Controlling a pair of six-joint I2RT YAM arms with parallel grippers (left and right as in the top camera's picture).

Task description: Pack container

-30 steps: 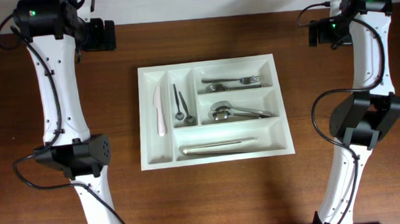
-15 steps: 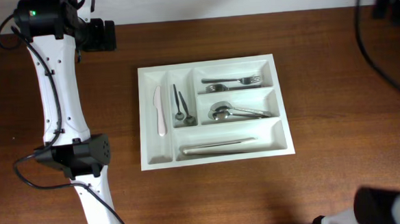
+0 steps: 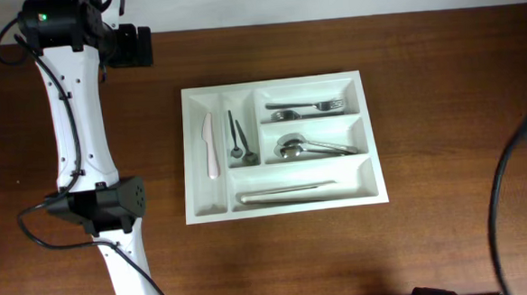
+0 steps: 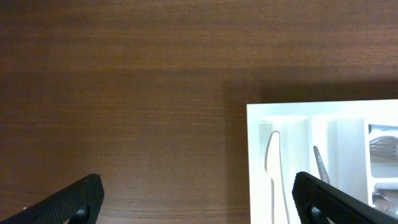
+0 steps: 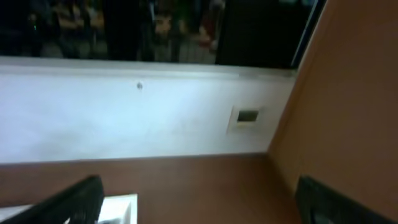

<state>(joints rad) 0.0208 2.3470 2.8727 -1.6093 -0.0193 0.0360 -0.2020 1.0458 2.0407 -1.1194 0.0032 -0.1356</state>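
Right arm gone from the overhead view: a second ago it stood at the counter's right side, now only a blurred dark cable (image 3: 508, 166) shows at that edge. The right wrist view has swung up onto a pale wall (image 5: 124, 124), with just a corner of the tray at bottom left. The white-and-black left arm (image 3: 77, 130) has not moved. The white rectangular plastic five-compartment container (image 3: 206, 197) sits mid-counter on the brown wooden counter (image 3: 423, 85), same spot, same contents. It holds a white plastic knife (image 3: 210, 146) in the far-left narrow slot and small dark-handled spoons (image 3: 238, 138) in the next. Silver metal forks (image 3: 307, 106) lie in the top wide slot, silver metal spoons (image 3: 313, 148) in the middle one and long silver metal knives (image 3: 288, 193) in the bottom one. No loose utensil on the counter, so the packing looks done and the right arm looks to be retreating or parking. Left tool (image 4: 199, 205) spread wide, nothing between the tips, hovering over bare counter just left of the container. Right tool (image 5: 202, 202) also spread wide, empty, aimed away from the work. No brand, label or writing readable; a small wall plate (image 5: 247, 116) is too blurred to read.
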